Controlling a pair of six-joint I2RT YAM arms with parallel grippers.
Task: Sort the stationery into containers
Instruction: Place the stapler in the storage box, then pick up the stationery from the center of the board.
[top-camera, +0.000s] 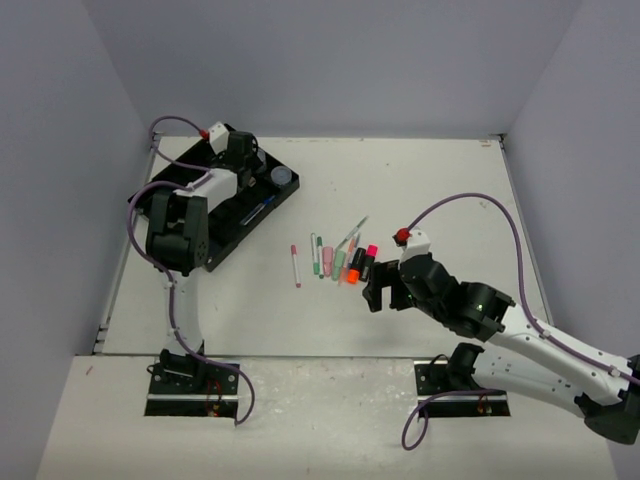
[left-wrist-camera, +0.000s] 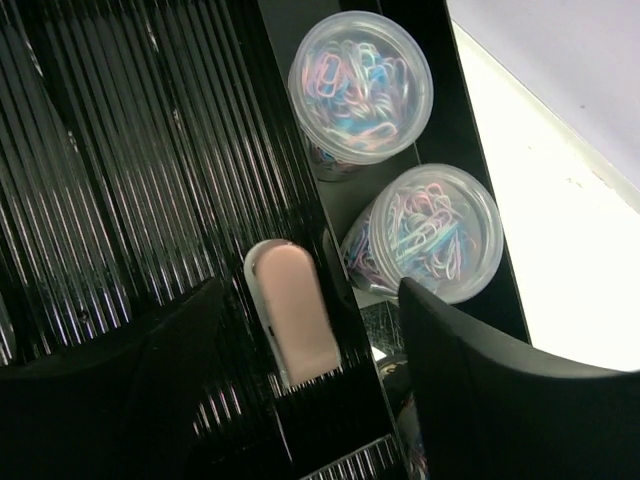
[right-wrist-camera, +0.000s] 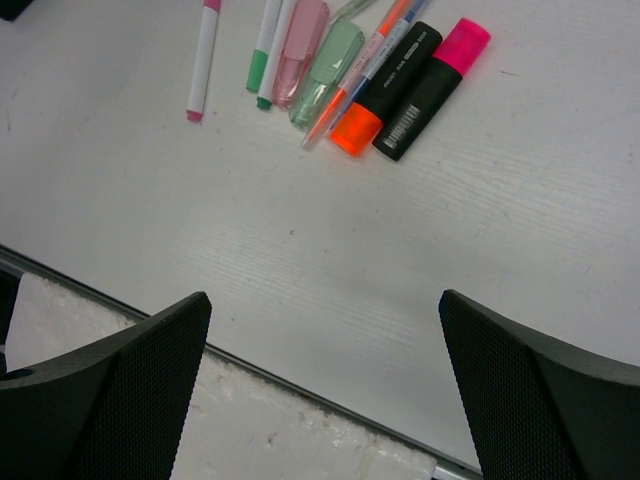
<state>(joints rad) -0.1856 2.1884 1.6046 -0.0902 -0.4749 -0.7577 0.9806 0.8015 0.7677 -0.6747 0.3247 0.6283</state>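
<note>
The left fingers (left-wrist-camera: 120, 370), spread apart, flank a pink-white stapler-like piece (left-wrist-camera: 295, 320) lying in the black tray (left-wrist-camera: 150, 150); the right fingers (right-wrist-camera: 540, 390), released, hover above the tabletop (right-wrist-camera: 330, 260) near markers (right-wrist-camera: 400, 75).

Made of white links and black joint housings, left arm (top-camera: 187, 300) and right arm (top-camera: 540, 345) alike. Trailed by looping purple cables (top-camera: 470, 196), marked with a small red part (top-camera: 403, 236) near each wrist, bolted on black base plates (top-camera: 195, 380). Tipped with black jaws, finely dimpled.
</note>
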